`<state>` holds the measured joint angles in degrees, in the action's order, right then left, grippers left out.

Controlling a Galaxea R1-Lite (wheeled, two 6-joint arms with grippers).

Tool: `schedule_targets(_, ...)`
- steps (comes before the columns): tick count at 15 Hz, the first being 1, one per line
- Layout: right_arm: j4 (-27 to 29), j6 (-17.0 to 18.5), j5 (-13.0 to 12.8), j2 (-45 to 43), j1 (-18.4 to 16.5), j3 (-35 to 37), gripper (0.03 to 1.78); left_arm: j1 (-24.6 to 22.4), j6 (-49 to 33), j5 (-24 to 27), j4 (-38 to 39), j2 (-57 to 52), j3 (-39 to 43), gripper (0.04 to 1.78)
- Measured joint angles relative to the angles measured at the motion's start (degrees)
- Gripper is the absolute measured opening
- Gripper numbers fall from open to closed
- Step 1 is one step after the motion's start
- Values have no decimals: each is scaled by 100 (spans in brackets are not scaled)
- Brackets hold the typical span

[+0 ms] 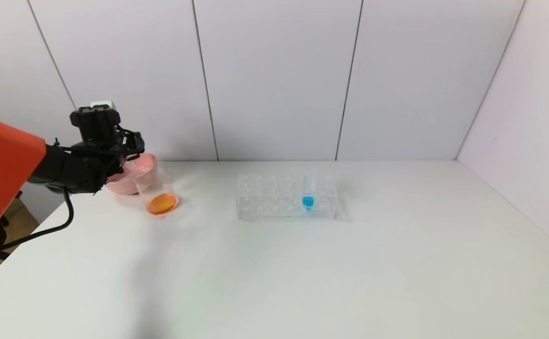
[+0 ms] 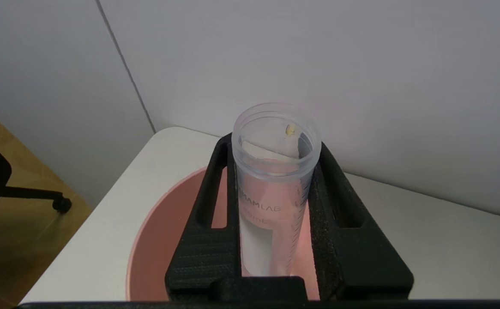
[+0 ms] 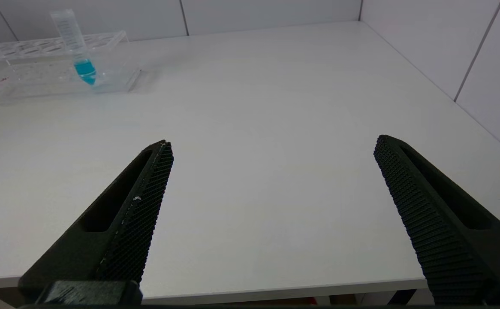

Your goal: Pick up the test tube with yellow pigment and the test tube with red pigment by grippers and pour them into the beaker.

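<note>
Beaker (image 1: 157, 193): clear, standing on the white table (image 1: 302, 273) near its far left corner, just in front of the pink bowl (image 1: 135, 181). Contents: a shallow pool of orange liquid on its floor, which reads as yellow and red already mixed.

Test tube (image 2: 275, 189): clear, open-mouthed, printed scale and lettering on its wall, clamped upright between the two fingers of the left gripper (image 2: 275, 171). Looks drained apart from a small yellowish drop clinging inside the rim, so it is probably the yellow one; not certain. Held above the pink bowl, at the table's left rear corner.

Right gripper (image 3: 271, 150): fingers spread wide, nothing between them, hovering low over the near edge of the table on the right side; not visible in the head view.

Tube rack (image 1: 286, 197): clear, mid-table toward the back, holding only the blue-tipped tube (image 1: 308, 190). No second emptied tube visible anywhere.

Progress, as judged: both pourings appear finished; what remains seems to be setting down the held tube, perhaps into the bowl below it.

Clearances: the left gripper works close to the back wall and the table's left edge, with beaker and bowl crowded beside it, so a careless swing could knock the beaker. Centre and right of the table lie open.
</note>
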<state>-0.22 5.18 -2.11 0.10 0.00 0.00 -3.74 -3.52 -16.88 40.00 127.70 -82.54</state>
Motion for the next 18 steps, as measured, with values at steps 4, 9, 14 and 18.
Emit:
schedule_targets(4,0,-1,0,0,0,0,171,24,-5,-80,33,15,-59,89)
schedule_targets(9,0,-1,0,0,0,0,171,68,0,-119,29,-110,-59,161)
schedule_targets(14,0,-1,0,0,0,0,171,374,-52,-15,-34,-747,344,177)
schedule_targets(18,0,-1,0,0,0,0,171,696,-17,823,261,-1579,1198,176)
